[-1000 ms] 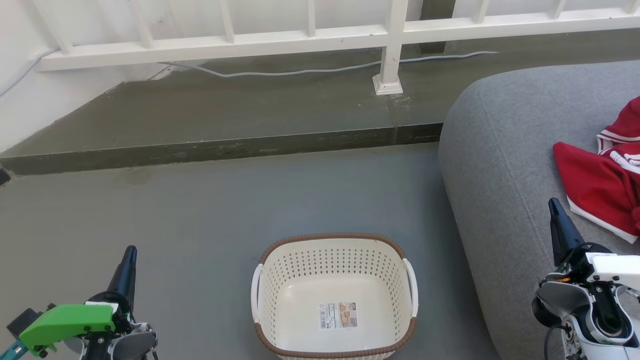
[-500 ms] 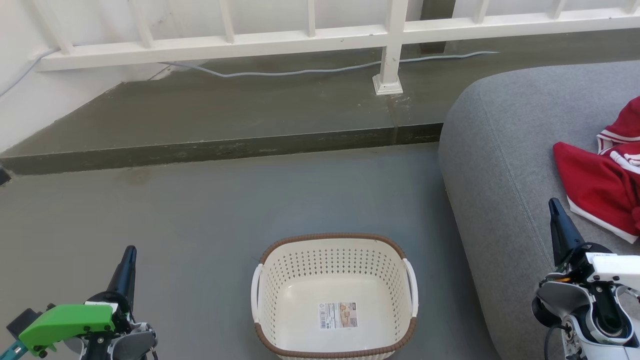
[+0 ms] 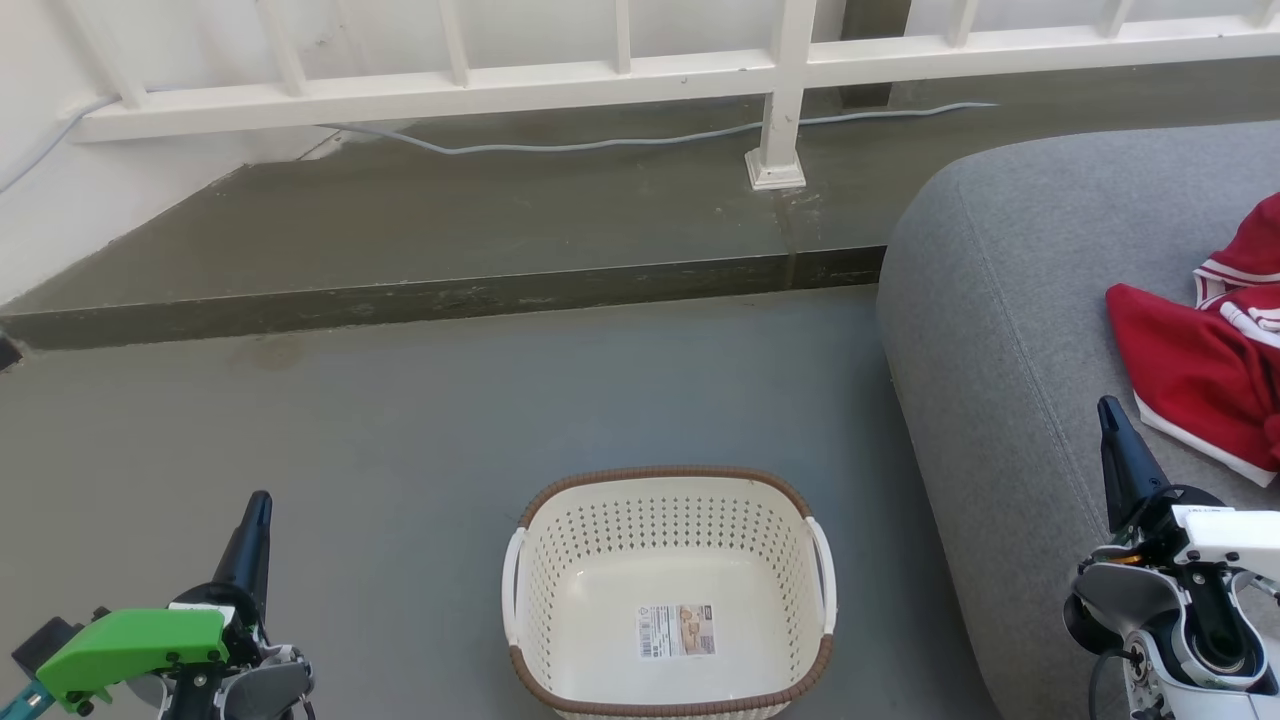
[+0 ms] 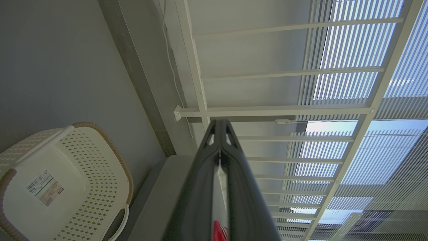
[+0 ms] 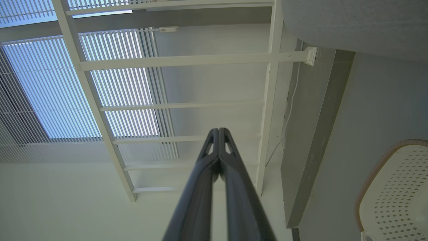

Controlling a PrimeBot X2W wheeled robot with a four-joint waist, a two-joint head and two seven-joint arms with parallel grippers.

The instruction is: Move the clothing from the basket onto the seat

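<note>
Your left gripper point(image 3: 259, 502) and right gripper point(image 3: 1106, 407) are pinched tight. The basket point(image 3: 665, 472) sits open side up, long way left to right. The clothing point(image 3: 1185, 365) lies on the seat point(image 3: 1000, 300).

Baskets: one cream perforated plastic basket point(image 3: 665, 471) with a brown woven-look rim.
Basket handles: two white side handles point(image 3: 513, 590).
Stickers: one printed label sticker point(image 3: 676, 630).
Seats: one large grey woven-fabric seat cushion point(image 3: 1000, 300).
Clothing: one heap of bright red fabric clothing point(image 3: 1190, 370) with white striped trim; garment count unclear.
End effectors: two, the left end effector point(image 3: 260, 500) and the right end effector point(image 3: 1106, 405).
Railings: one white barred railing point(image 3: 500, 90).
Cables: one pale grey cable point(image 3: 600, 142).
</note>
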